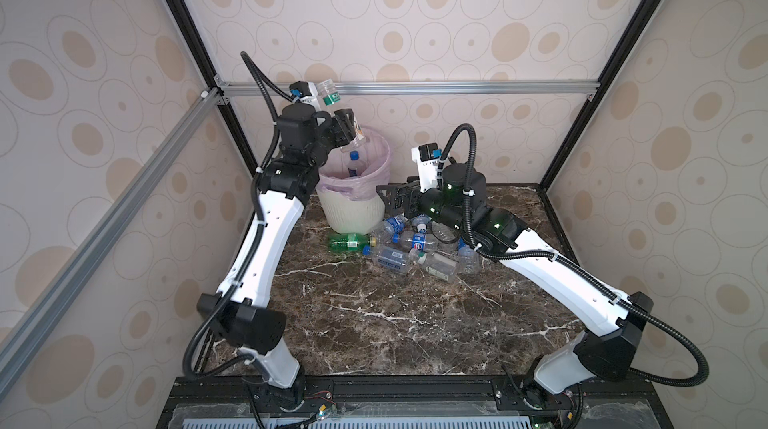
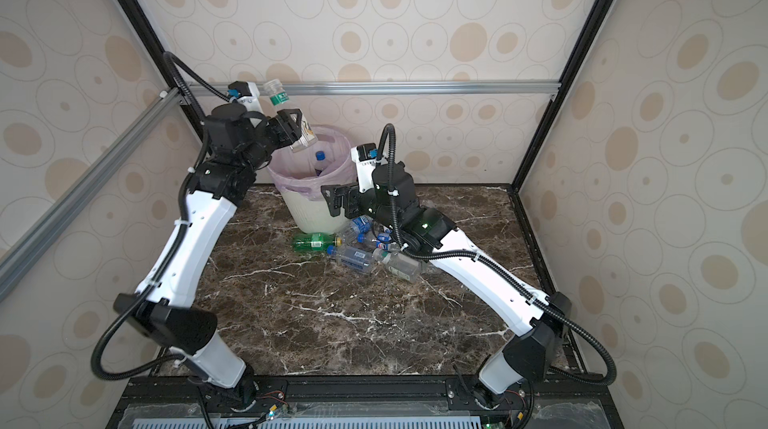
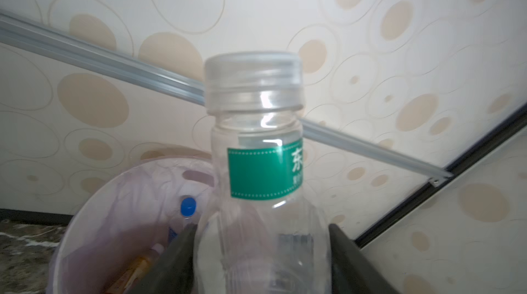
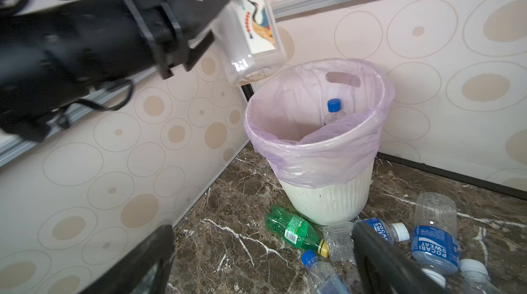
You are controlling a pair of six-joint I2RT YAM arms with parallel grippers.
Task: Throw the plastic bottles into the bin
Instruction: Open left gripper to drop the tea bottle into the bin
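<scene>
My left gripper [image 1: 347, 125] is raised over the bin [image 1: 353, 215], a white ribbed basket with a pale pink bag. Between its fingers [image 3: 182, 249] stands a clear bottle [image 3: 256, 136] with a green label. The fingers are spread wide and the bottle's lower part is blurred. Its base [image 4: 251, 36] hangs just above the bin's rim [image 4: 313, 138]. A blue-capped bottle [image 4: 333, 110] leans inside the bin. My right gripper [image 1: 388, 198] is open and empty beside the bin, above the pile of plastic bottles [image 1: 415, 248] on the table. A green bottle [image 4: 293, 228] lies at the bin's foot.
The bin stands near the back left corner of the dark marble table [image 1: 374, 323], close to the wallpapered walls. An aluminium rail [image 1: 457, 86] runs along the back wall above the bin. Several Pocari Sweat bottles [image 4: 435, 238] lie under my right arm.
</scene>
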